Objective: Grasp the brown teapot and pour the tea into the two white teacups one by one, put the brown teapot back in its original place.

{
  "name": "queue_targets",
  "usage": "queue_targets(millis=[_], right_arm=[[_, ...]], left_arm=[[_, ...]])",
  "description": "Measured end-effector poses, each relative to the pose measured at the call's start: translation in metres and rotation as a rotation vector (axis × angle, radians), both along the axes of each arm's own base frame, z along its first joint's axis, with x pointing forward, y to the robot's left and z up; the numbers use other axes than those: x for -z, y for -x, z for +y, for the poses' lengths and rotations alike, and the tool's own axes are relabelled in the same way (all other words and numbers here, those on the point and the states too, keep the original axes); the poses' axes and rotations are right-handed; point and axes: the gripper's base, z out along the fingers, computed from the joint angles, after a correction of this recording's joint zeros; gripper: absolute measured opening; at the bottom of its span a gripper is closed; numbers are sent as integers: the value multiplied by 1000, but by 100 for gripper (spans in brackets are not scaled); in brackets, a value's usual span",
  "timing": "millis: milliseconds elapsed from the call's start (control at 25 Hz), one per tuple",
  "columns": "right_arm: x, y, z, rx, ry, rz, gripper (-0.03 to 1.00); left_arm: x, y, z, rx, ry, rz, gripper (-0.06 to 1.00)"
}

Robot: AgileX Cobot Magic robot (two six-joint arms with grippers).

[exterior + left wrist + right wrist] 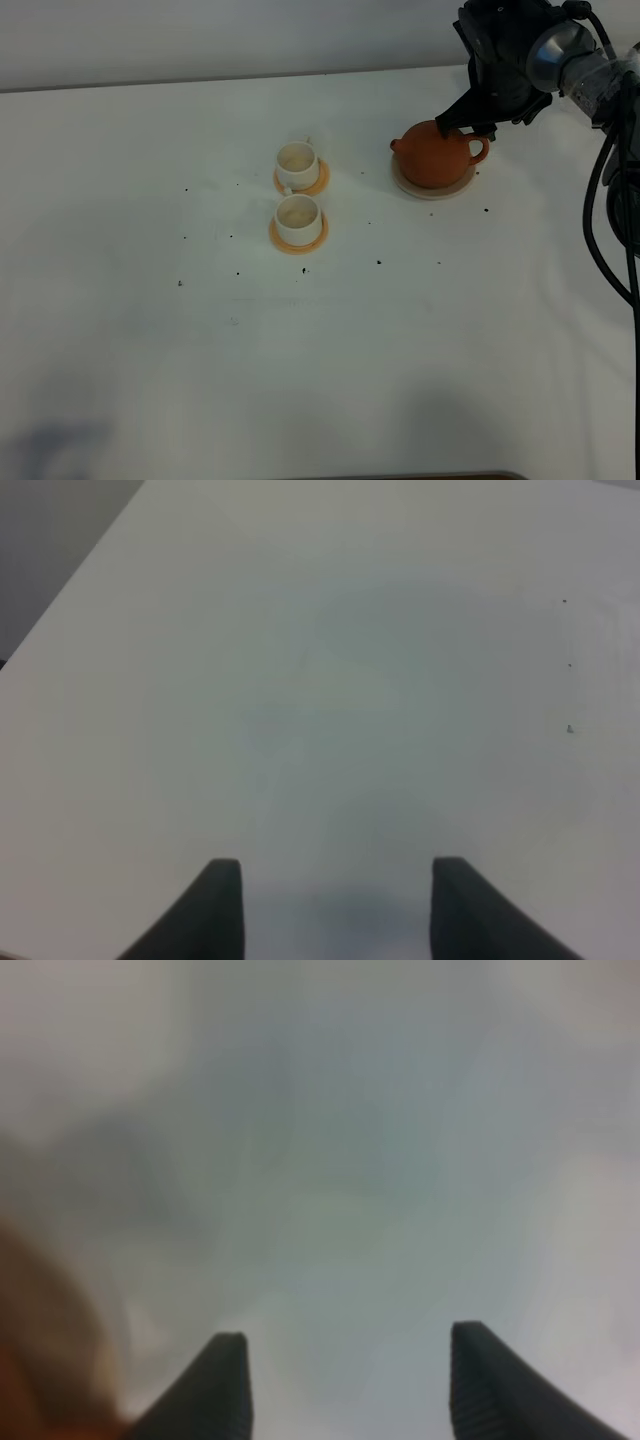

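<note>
A: Pot status?
B: Brown teapot [437, 155] upright, seated on pale beige saucer [432, 192], right rear of table. Spout points toward the cups, loop handle on the opposite side.
A: Cups?
B: Far teacup [297, 162] and near teacup [298, 217], both white and upright, each on an orange coaster [312, 243], one just behind the other, well apart from the pot. Interiors pale tan; fill level unclear.

Soft, even light, faint shadows — right wrist view heavily blurred.
</note>
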Motion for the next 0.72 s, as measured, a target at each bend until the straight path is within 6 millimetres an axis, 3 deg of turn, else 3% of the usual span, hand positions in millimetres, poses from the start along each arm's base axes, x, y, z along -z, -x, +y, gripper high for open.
queue_targets(millis=[480, 720], right_arm=[[1, 5, -2, 16, 10, 57, 44], [-19, -2, -1, -15, -6, -59, 44]], left_arm=[[0, 0, 0, -1, 1, 0, 43], [0, 0, 0, -1, 1, 0, 43]])
